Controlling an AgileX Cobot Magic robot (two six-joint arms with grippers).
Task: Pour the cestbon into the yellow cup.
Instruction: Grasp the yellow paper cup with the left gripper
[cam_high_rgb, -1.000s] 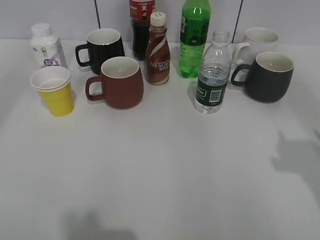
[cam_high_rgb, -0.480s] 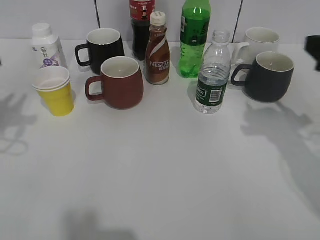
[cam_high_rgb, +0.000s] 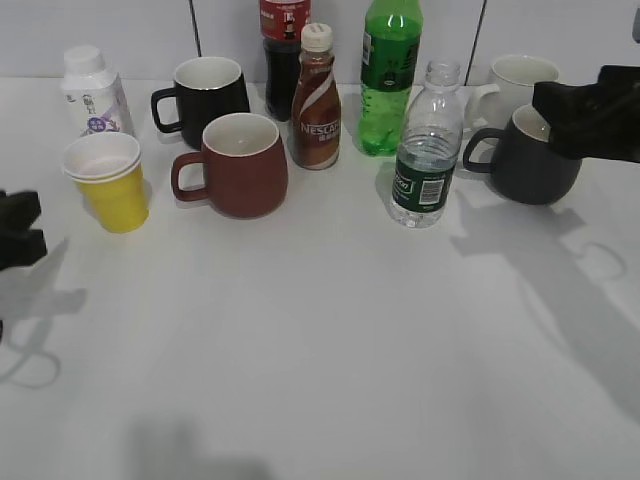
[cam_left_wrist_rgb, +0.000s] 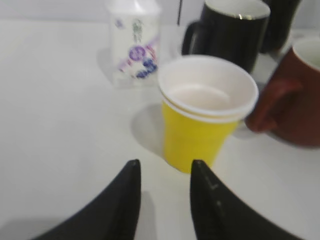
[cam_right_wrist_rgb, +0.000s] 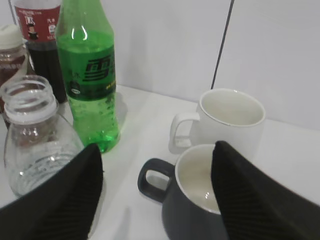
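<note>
The cestbon (cam_high_rgb: 425, 150), a clear ribbed capless bottle with a dark green label, stands upright right of centre; its neck shows at the left of the right wrist view (cam_right_wrist_rgb: 35, 135). The yellow cup (cam_high_rgb: 108, 182), double-stacked with a white rim, stands at the left; it shows just ahead of the jaws in the left wrist view (cam_left_wrist_rgb: 202, 112). My left gripper (cam_high_rgb: 20, 230) (cam_left_wrist_rgb: 165, 167) is open and empty, low at the left edge, short of the cup. My right gripper (cam_high_rgb: 575, 115) (cam_right_wrist_rgb: 157, 150) is open and empty, above the dark grey mug, right of the cestbon.
A dark red mug (cam_high_rgb: 240, 165), a black mug (cam_high_rgb: 208, 98), a Nescafe bottle (cam_high_rgb: 315, 100), a cola bottle (cam_high_rgb: 282, 50), a tall green bottle (cam_high_rgb: 388, 75), a white milk bottle (cam_high_rgb: 92, 92), a dark grey mug (cam_high_rgb: 530, 160) and a white mug (cam_high_rgb: 520, 80) crowd the back of the white table (cam_high_rgb: 320, 340).
Both arms have come into view: the left gripper has entered at the left edge near the yellow cup, the right gripper has moved in from the right over the dark grey mug. Objects have not moved.
</note>
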